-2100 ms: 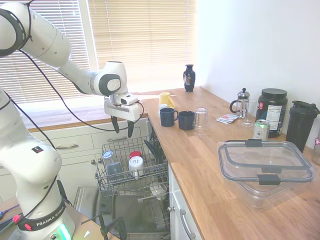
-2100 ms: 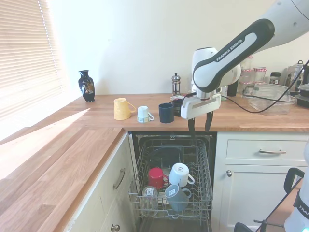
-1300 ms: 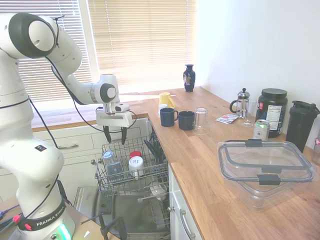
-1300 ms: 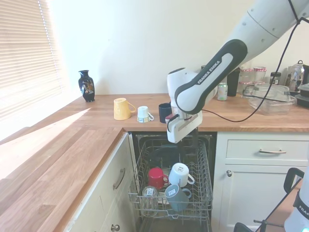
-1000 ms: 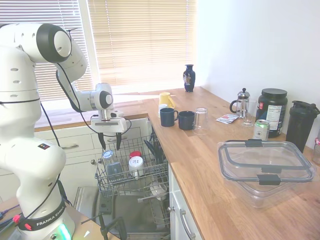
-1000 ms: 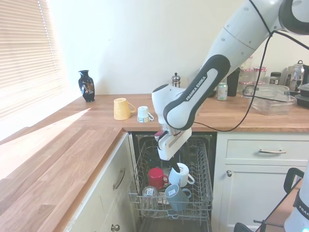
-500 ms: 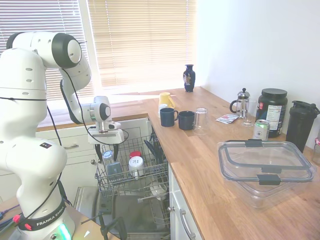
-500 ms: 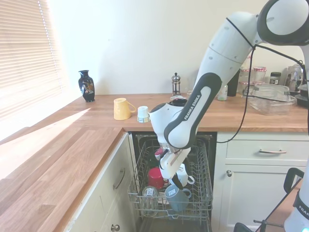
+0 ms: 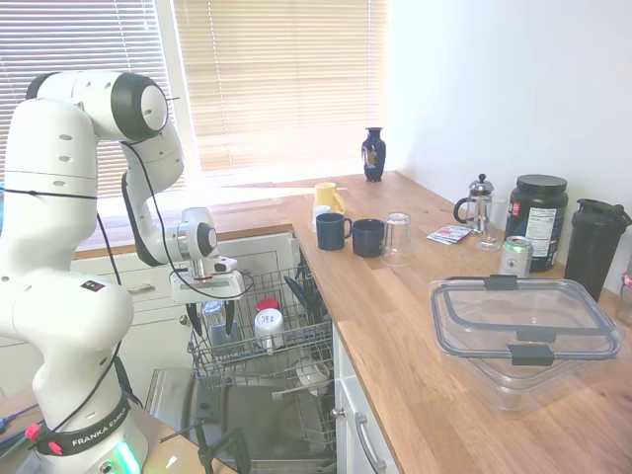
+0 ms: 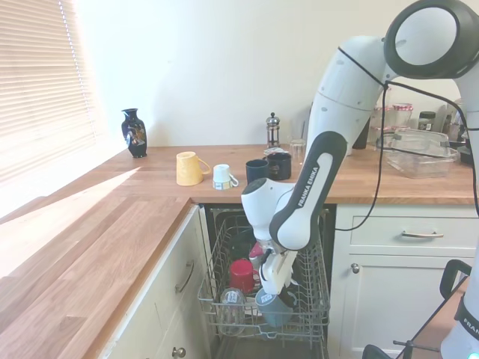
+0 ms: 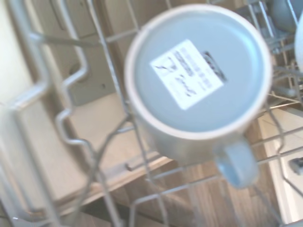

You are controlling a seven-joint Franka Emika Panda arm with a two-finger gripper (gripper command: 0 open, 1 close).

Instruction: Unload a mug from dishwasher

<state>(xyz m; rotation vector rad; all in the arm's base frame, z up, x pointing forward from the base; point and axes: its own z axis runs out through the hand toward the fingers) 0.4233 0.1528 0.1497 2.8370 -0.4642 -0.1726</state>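
The grey-green mug (image 9: 220, 335) (image 10: 275, 310) stands upside down at the front of the dishwasher rack (image 9: 259, 353) (image 10: 320, 298). The wrist view looks straight down on the mug's (image 11: 196, 90) base, which bears a white label, with the handle pointing off to one side. My gripper (image 9: 208, 327) (image 10: 278, 293) is low over the rack, right above this mug. It is open, the mug not yet between the fingers. Whether the fingers touch it I cannot tell.
A red mug (image 9: 267, 305) (image 10: 241, 274), a white mug (image 9: 268, 327) and an upturned glass (image 10: 232, 299) share the rack. On the worktop stand two navy mugs (image 9: 332, 231), a yellow mug (image 10: 188, 167), a small white cup (image 10: 222, 176) and a black vase (image 9: 373, 154).
The arm has swung from above the worktop edge down into the rack. The open gripper has dropped until it sits over the grey-green mug. The mugs have not moved.
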